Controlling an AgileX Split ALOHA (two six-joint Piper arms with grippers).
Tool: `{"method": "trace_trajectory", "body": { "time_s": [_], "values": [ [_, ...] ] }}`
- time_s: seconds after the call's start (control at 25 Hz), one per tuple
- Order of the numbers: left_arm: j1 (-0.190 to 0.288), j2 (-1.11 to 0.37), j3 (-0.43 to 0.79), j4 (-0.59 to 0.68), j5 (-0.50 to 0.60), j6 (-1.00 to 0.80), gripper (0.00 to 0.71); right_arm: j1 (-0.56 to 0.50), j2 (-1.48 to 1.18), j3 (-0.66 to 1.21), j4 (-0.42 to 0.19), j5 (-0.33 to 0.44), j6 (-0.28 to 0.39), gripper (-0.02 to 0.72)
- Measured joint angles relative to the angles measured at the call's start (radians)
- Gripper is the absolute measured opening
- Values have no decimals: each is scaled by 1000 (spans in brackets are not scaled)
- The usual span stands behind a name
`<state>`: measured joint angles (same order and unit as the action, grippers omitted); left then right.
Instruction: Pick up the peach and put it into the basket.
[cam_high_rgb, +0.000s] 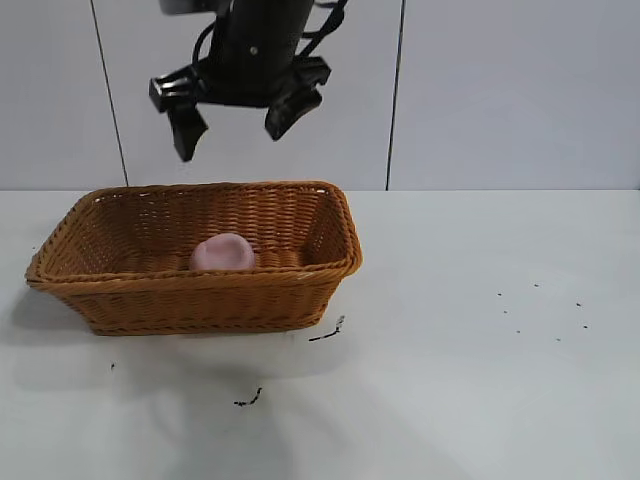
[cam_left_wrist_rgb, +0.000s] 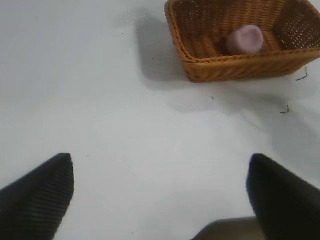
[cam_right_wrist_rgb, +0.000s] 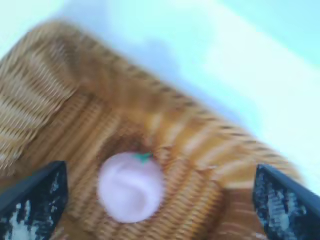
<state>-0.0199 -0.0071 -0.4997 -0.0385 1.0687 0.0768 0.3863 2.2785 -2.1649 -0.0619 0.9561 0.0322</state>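
Note:
The pale pink peach (cam_high_rgb: 222, 252) lies inside the orange-brown wicker basket (cam_high_rgb: 200, 276), on its floor near the front wall. My right gripper (cam_high_rgb: 232, 140) hangs open and empty in the air above the basket. In the right wrist view the peach (cam_right_wrist_rgb: 131, 187), with a small green stem, lies on the basket floor (cam_right_wrist_rgb: 50, 100) between the wide-open fingers of the right gripper (cam_right_wrist_rgb: 160, 172), well below them. My left gripper (cam_left_wrist_rgb: 160, 165) is open and empty over bare table, far from the basket (cam_left_wrist_rgb: 225, 59) and the peach (cam_left_wrist_rgb: 245, 39). It is out of the exterior view.
The basket stands on a white table at its left half. Small dark bits of debris (cam_high_rgb: 325, 333) lie on the table just in front of the basket, and more (cam_high_rgb: 248, 400) lie closer to the front. A grey panelled wall stands behind.

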Motion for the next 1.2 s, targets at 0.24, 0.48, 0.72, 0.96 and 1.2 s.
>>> {"method": "trace_trajectory", "body": {
  "time_s": [0.24, 0.48, 0.72, 0.96, 1.2],
  "values": [
    [0, 0, 0, 0, 0, 0, 692, -210, 0, 0, -4, 70, 0, 689],
    [0, 0, 0, 0, 0, 0, 692, -315, 0, 0, -5, 173, 1, 689],
    [0, 0, 0, 0, 0, 0, 692, -316, -3, 0, -9, 256, 1, 689],
    [0, 0, 0, 0, 0, 0, 692, -316, -83, 26, -7, 258, 1, 689],
    [0, 0, 0, 0, 0, 0, 692, -316, -375, 279, -7, 258, 1, 689]
  ]
}}
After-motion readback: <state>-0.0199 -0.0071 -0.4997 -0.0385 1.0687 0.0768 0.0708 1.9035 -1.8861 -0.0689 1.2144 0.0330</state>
